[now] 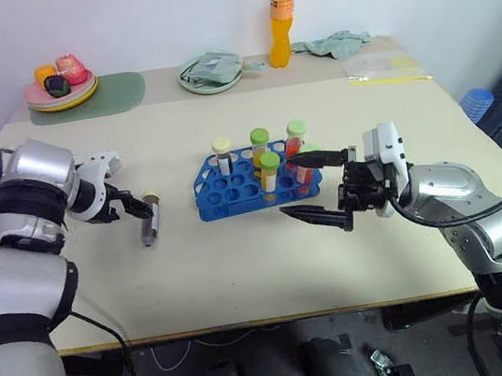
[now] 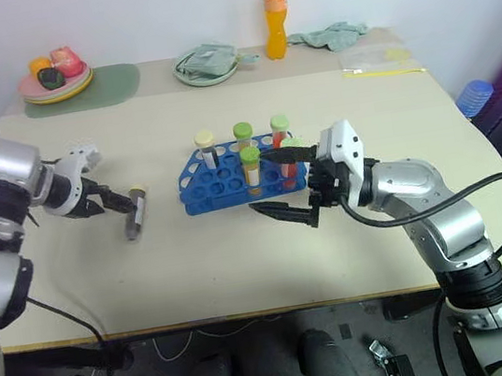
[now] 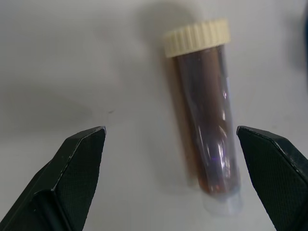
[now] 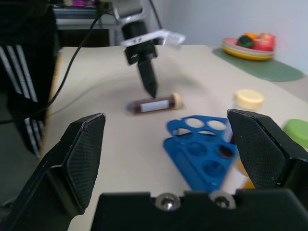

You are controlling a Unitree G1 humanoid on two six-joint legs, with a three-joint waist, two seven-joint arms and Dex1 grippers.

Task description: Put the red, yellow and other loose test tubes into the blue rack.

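The brown loose tube point(image 1: 151, 226) lies flat on the table point(image 1: 245, 274), at 9 o'clock from the blue rack point(image 1: 233, 191). The left gripper point(image 3: 171, 139) hangs over it, fingers spread wide, holding nothing. I think it should straddle the middle, then close. The right gripper point(image 1: 317, 187), also wide and empty, waits at the rack's 3 o'clock

A loose test tube point(image 3: 204, 115) of dark brown liquid with a cream cap lay flat on the desk point(image 1: 244, 265), well apart from the blue rack point(image 1: 232, 189). The rack stood upright, holding capped tubes point(image 1: 270, 172): one cream, four green, with yellow and red contents.
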